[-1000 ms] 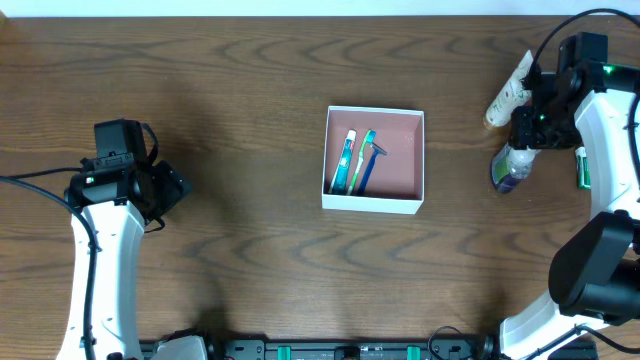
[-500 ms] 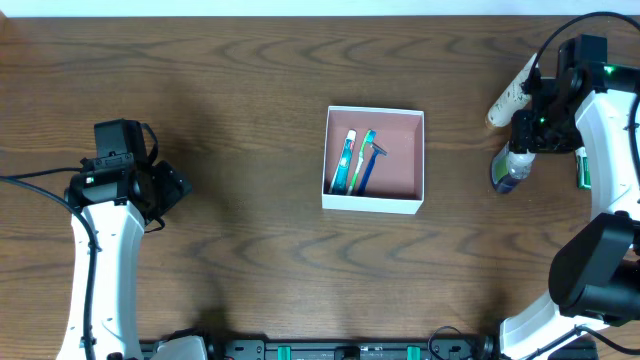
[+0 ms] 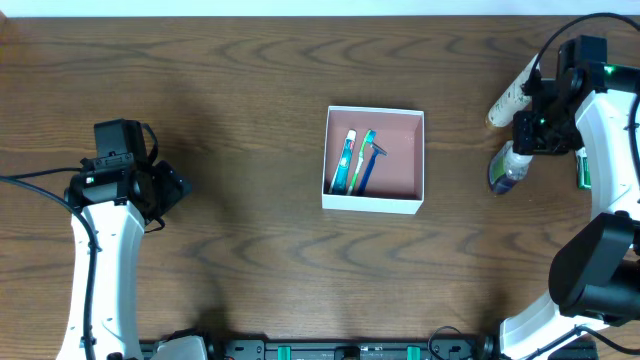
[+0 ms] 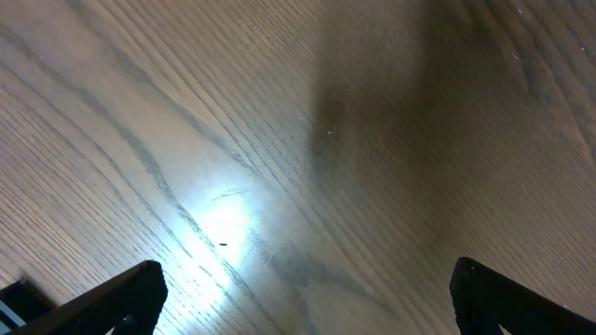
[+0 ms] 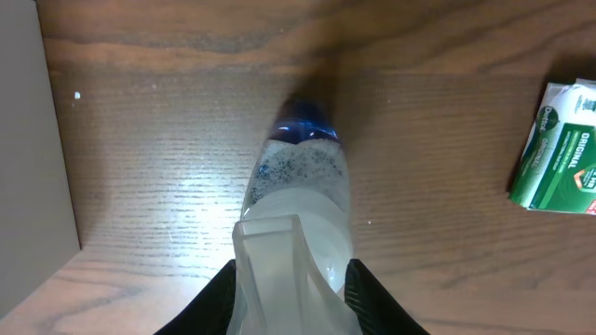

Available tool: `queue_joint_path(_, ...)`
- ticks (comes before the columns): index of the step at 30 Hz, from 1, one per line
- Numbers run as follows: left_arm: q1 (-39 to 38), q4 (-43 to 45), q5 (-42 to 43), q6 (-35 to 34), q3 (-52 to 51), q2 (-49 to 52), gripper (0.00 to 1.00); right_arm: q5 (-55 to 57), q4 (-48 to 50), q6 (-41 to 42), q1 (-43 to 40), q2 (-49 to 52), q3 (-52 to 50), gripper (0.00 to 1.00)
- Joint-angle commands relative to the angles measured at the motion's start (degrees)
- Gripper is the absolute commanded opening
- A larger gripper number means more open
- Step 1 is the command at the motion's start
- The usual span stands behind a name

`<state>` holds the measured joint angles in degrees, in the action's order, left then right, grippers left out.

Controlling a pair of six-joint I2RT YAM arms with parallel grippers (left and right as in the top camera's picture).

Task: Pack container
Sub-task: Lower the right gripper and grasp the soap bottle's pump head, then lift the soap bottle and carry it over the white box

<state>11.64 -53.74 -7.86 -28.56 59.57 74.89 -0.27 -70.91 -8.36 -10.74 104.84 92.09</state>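
Right gripper (image 3: pixel 528 128) sits at the upper right of the overhead frame, its fingers (image 5: pixel 223 300) closed on the sides of a clear bottle (image 5: pixel 298 186), blue end pointing away toward the lower frame. Now the key line: the container (image 3: pixel 375 205) lies centre frame, directly left of that gripper and slightly lower. A toothpaste tube, a toothbrush and a razor lie along its left half, top to bottom, so the right half looks free, and the bottle runs roughly parallel. Left gripper (image 3: pixel 170 190), wide open and empty, is farther off at far left.
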Motion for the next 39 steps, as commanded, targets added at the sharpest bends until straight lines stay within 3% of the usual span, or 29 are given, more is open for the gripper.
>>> queue_joint_path(1, 0.35, -0.2, -0.26, -0.7, 0.0, 0.17, 0.98, -0.48, -2.14, 0.68, -1.07, 0.5, 0.44, 0.25)
queue_joint_path(7, 0.35, -0.22, -0.26, -0.7, 0.0, 0.17, 0.98, -2.4, -7.69, 0.66, -0.96, 0.5, 7.37, 0.19)
queue_joint_path(21, 0.35, -0.22, -0.26, -0.7, 0.0, 0.17, 0.98, -12.2, -21.51, 0.63, 4.37, 0.5, 28.96, 0.2)
queue_joint_path(29, 0.35, -0.2, -0.26, -0.7, 0.0, 0.17, 0.98, -11.98, -21.59, 0.63, 9.81, 0.5, 30.16, 0.22)
queue_joint_path(39, 0.35, -0.2, -0.26, -0.7, 0.0, 0.17, 0.98, -11.63, -21.05, 1.55, 9.97, 0.5, 30.16, 0.22)
